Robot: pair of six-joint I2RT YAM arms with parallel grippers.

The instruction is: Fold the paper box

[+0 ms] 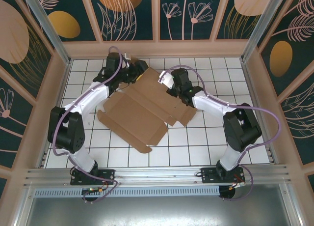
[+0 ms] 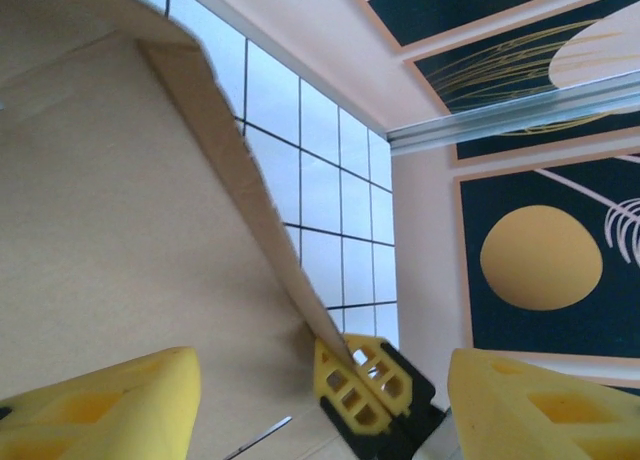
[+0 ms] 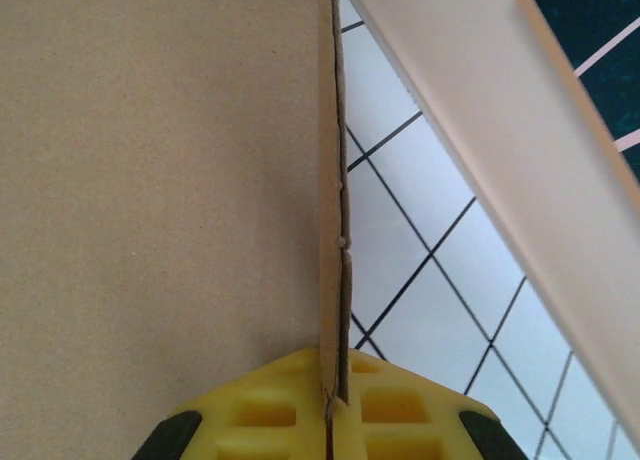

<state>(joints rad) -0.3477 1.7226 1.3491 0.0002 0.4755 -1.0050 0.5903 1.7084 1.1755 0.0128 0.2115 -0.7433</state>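
**White-tiled worktop, unfolded cardboard box pinched at its far edge**

White tiles with dark grid lines cover the worktop [image 1: 206, 137], which is ringed by walls [image 1: 132, 10] of dark teal panels printed with peach leaves and discs. The paper box [image 1: 142, 113] lies in the middle of the tiles as an open brown sheet, turned at an angle to the grid, with its flaps spread and its near corner pointing toward the arm bases.

The sheet's far corners run under the two wrists, so their exact outline cannot be made out from above. In the left wrist view one edge of the cardboard stands up off the sheet. It runs down to a small yellow latticed piece on a black mount, and that piece is the right end effector.

The left arm [image 1: 83, 105] reaches up from its base and bends in over the far left corner of the sheet. The left end effector [image 2: 322, 365] is open, its yellow fingers wide apart, one over the cardboard and one beyond the raised edge. The right arm [image 1: 216, 105] stretches from its base to the far right edge. The right end effector [image 3: 332, 380] is closed there, its two yellow fingers pressed together on a thin cardboard edge seen end-on.
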